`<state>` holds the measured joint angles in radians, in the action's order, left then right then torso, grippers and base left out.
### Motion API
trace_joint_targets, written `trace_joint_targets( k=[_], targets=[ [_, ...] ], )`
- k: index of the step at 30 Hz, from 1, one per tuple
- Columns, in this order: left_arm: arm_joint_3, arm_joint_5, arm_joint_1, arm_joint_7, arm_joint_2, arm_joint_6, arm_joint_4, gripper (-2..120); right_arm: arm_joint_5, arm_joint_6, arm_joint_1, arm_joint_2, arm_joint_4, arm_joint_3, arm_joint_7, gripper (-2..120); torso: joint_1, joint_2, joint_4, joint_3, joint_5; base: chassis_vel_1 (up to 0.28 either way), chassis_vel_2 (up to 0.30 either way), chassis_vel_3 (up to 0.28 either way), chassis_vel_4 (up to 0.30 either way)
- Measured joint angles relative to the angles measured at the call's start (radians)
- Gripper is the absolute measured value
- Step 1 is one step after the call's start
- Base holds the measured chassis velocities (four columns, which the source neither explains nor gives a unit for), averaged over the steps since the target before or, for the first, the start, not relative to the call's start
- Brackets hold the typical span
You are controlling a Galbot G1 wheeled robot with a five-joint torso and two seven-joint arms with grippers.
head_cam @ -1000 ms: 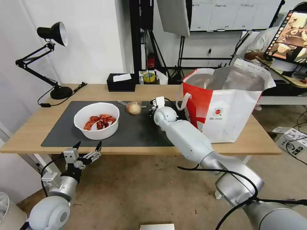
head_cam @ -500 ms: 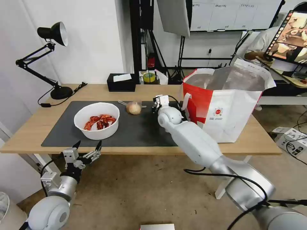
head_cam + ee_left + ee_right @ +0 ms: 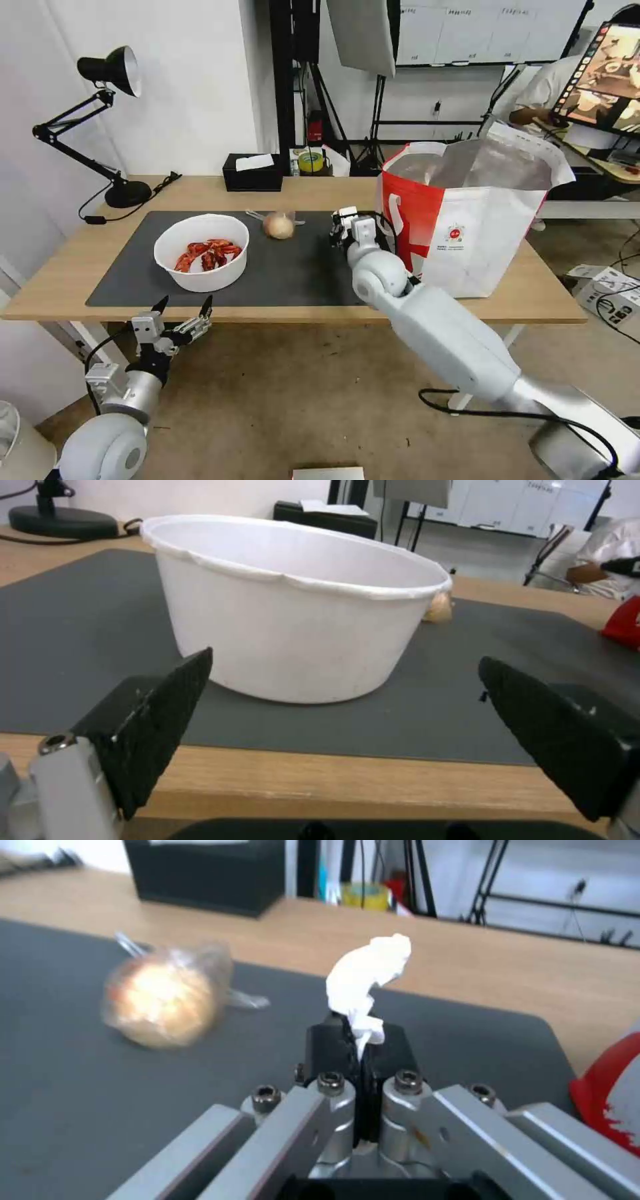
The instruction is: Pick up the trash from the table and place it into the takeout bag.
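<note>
A light wood table [image 3: 313, 190] carried a large dark grey mat [image 3: 280, 273] across its middle. At the table's right end stood the takeout bag [image 3: 493, 227] — a boxy white-and-red tote, upright, its mouth open and the silver foil lining showing.

On the left part of the mat sat a white round bowl [image 3: 201, 252] with red crayfish shells [image 3: 208, 253] lying in it. Toward the mat's far edge, near its middle, lay a clear bag holding a tan lump [image 3: 279, 225]. A black tissue box [image 3: 252, 172] stood at the back of the table, and a black desk lamp [image 3: 110, 120] at the far left corner.

The right arm reached over the mat, and the right gripper [image 3: 347, 223] hung just beside the takeout bag's red side. Its fingers were pressed together on a small crumpled white tissue [image 3: 365, 977], which stuck out past the fingertips — above the mat, with the tan lump off to one side.

The left gripper [image 3: 181, 313] waited just off the table's near edge, in front of the bowl, fingers spread wide and holding nothing.
</note>
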<state>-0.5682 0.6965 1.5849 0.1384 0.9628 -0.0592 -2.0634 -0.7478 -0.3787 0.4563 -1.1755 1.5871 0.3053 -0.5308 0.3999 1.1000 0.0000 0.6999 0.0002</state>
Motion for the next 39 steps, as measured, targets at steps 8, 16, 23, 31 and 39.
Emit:
trace_joint_targets(
  k=[8,16,23,31,39],
  targets=[
    [0.001,-0.002,0.001,0.000,0.009,0.000,0.000,100,0.172,0.265,0.072,0.025,0.009,-0.027,0.153,0,0.000,0.000,0.0000,0.000,-0.0001,0.000,0.000,0.000,0.000],
    [0.005,-0.009,-0.004,0.001,0.019,-0.001,0.002,100,0.278,0.458,0.110,0.050,0.060,-0.081,0.230,0,0.000,0.000,0.0000,0.000,-0.0001,0.000,0.000,0.000,0.000],
    [0.009,-0.019,0.003,0.000,0.031,-0.001,0.002,100,0.306,0.493,0.107,0.074,0.146,-0.138,0.234,0,0.000,0.000,0.0000,0.000,-0.0002,0.000,0.000,0.000,0.000],
    [-0.004,-0.015,0.009,0.000,0.014,-0.003,-0.006,100,0.270,0.466,0.085,0.101,0.214,-0.213,0.201,0,0.000,0.000,0.0001,0.000,-0.0001,0.000,0.000,0.000,0.000],
    [-0.005,-0.010,0.005,0.001,0.009,-0.003,-0.014,100,0.256,0.398,0.087,0.137,0.248,-0.301,0.075,0,0.000,0.000,0.0000,0.000,-0.0001,0.000,0.000,0.000,0.000]
  ],
)
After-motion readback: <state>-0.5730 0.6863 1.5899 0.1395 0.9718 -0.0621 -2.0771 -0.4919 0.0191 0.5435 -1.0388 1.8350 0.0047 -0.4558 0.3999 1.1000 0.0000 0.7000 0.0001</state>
